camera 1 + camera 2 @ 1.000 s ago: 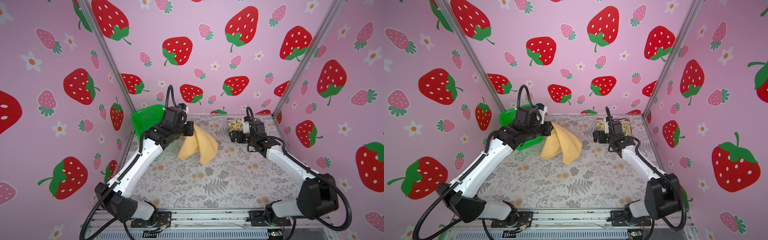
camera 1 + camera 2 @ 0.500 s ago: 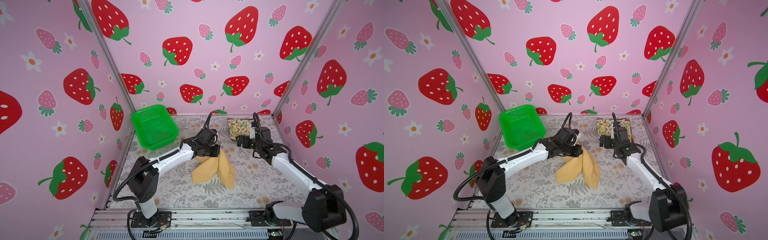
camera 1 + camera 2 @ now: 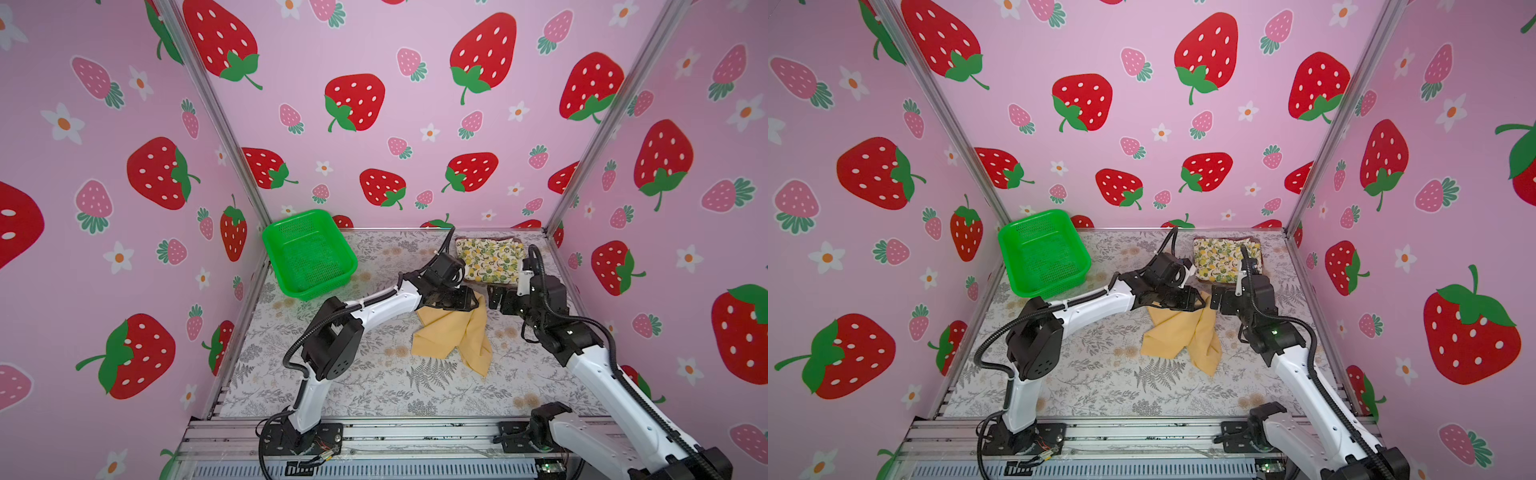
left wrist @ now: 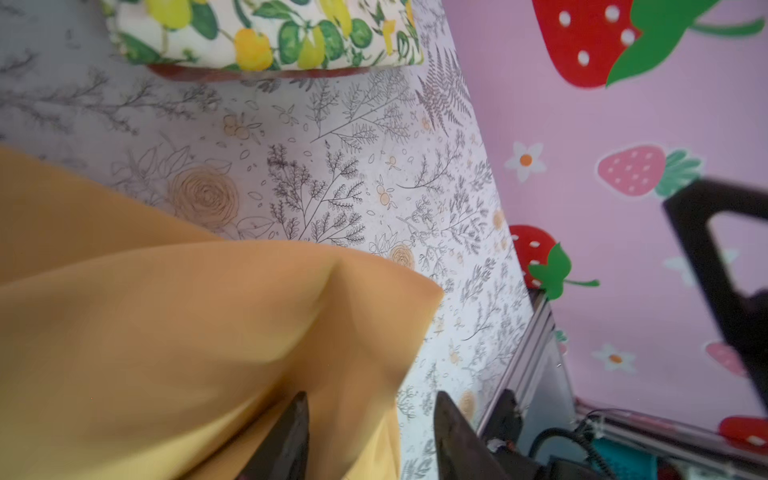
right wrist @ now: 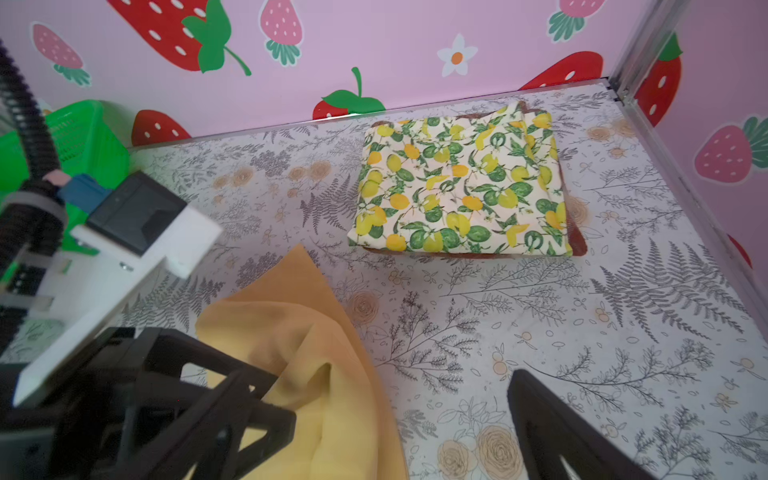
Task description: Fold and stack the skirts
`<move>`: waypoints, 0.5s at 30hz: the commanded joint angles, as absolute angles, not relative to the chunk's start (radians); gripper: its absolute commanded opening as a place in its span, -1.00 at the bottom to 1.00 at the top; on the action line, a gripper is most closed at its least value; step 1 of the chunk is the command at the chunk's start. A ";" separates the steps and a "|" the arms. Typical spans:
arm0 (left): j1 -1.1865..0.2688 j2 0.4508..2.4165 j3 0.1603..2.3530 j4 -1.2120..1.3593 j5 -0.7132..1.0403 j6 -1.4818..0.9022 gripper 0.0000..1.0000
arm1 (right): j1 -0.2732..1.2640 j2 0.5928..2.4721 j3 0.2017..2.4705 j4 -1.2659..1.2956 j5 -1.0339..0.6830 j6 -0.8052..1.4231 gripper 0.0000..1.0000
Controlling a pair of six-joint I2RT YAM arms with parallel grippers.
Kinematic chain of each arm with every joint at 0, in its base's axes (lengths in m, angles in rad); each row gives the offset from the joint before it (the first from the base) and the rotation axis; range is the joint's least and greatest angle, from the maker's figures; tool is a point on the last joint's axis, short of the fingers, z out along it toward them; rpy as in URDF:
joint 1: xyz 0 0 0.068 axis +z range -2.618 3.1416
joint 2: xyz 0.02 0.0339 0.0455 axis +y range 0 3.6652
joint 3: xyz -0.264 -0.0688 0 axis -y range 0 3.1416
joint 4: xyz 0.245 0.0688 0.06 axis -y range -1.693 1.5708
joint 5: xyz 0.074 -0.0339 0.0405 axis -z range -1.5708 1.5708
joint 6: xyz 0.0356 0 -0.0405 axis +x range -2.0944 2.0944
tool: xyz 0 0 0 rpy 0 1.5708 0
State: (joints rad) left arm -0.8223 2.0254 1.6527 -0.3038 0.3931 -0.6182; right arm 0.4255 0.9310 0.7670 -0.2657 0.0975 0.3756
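Okay, my left gripper (image 4: 370, 395) is low over the surface (image 3: 374, 386), right of the middle, with the jaws parted. The mustard skirt (image 3: 453, 336) runs into the gap: in the left wrist view the cloth lies against one finger (image 4: 291, 436) and stops short of the other, so it is not a pinch. The skirt is unfolded and rumpled on the surface. Its far end is bunched up at my left gripper, and two loose flaps trail toward the front edge.

My right gripper (image 3: 496, 300) sits just beside the left one on its right, near the skirt's raised end. Its jaws are spread wide with nothing between them, and it is not touching the cloth as far as I can tell.

The lemon skirt (image 3: 488, 259) is folded flat near the far right corner. It lies on top of the plaid skirt (image 5: 578, 245), of which only a red-brown edge shows under it. That stack is near the mustard skirt but apart from it, with bare surface between them.

The basket (image 3: 295, 218) is at the far left corner, well apart from all three skirts.
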 commanded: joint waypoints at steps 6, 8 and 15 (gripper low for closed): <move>-0.606 1.680 1.386 -0.367 0.268 -0.654 0.39 | 0.655 0.962 0.728 -0.313 0.160 0.362 0.99; -0.560 1.601 1.306 -0.368 0.236 -0.664 0.54 | 0.733 1.017 0.740 -0.309 0.207 0.362 0.99; -0.459 1.457 1.133 -0.357 0.232 -0.696 0.57 | 0.998 1.316 0.883 -0.367 0.419 0.281 0.99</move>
State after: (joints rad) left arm -0.4797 1.4815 1.1679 -0.3458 0.2428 -0.6731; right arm 0.9398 1.2377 0.8192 -0.3222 0.2897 0.3267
